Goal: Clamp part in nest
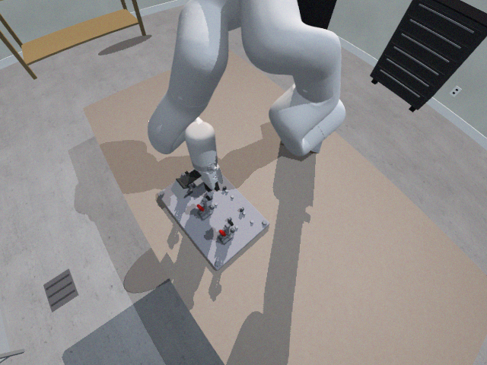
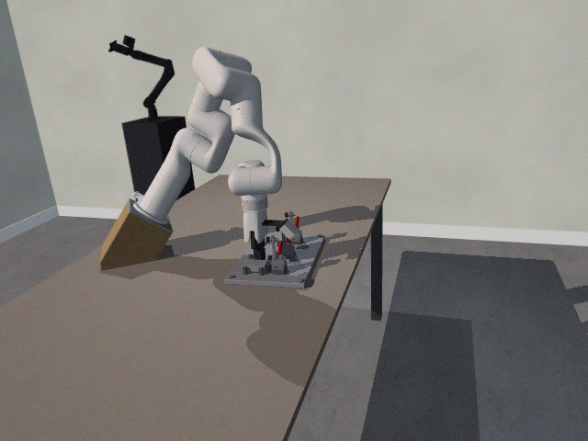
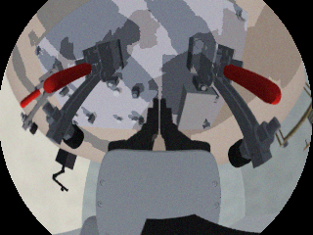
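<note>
The fixture plate (image 1: 189, 223) (image 2: 285, 280) bears three clamps with red handles. In the wrist view the grey block-shaped part (image 3: 198, 112) sits on the plate in front of the right clamp's base; its exact seating cannot be told. That clamp's red handle (image 3: 252, 84) leans outward and its dark bar (image 3: 238, 105) stands up off the part, so the clamp is open. The middle clamp's handle (image 3: 67, 77) and bar (image 3: 75, 109) stand likewise. My gripper (image 1: 212, 188) (image 2: 258, 254) (image 3: 159, 106) is shut and empty, low over the plate, just left of the part in the wrist view.
The third clamp's red handle (image 3: 30, 98) shows at the far left of the wrist view. Small pads and side blocks (image 3: 136, 91) stand on the plate left of my fingers. The raised clamp bars flank the gripper on both sides. The table (image 2: 142, 342) surrounds the fixture.
</note>
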Robot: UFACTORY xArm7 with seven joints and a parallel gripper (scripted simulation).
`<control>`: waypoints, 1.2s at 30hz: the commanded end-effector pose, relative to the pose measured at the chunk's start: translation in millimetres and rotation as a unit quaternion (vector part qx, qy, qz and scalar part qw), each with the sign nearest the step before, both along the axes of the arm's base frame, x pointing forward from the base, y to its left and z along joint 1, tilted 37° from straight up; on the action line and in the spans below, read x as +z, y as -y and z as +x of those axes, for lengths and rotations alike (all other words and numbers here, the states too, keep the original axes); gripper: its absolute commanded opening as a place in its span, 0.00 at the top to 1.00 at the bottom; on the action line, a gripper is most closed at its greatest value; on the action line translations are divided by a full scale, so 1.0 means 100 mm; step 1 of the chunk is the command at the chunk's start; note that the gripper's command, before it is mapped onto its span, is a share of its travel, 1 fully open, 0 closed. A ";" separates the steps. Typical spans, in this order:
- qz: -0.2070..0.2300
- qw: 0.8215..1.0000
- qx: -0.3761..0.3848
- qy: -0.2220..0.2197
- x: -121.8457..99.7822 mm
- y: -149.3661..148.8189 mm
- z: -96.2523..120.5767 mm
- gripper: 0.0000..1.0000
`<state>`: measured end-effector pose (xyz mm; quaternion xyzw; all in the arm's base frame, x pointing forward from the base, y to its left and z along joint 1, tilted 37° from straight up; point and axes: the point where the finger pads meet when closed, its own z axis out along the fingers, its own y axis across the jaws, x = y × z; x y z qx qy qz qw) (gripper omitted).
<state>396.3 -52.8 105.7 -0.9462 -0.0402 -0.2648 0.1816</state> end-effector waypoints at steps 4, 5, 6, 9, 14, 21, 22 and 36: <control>0.000 1.000 0.000 0.001 0.17 0.08 -0.10 1.00; 0.000 1.000 0.000 0.001 0.20 0.10 -0.12 1.00; 0.000 1.000 0.000 0.001 0.23 0.11 -0.14 1.00; 0.000 1.000 0.000 0.001 0.27 0.13 -0.16 1.00; 0.000 1.000 0.000 0.001 0.30 0.14 -0.18 1.00; 0.000 1.000 0.000 0.001 0.30 0.14 -0.18 1.00; 0.000 1.000 0.000 0.001 0.30 0.14 -0.18 1.00; 0.000 1.000 0.000 0.001 0.30 0.14 -0.18 1.00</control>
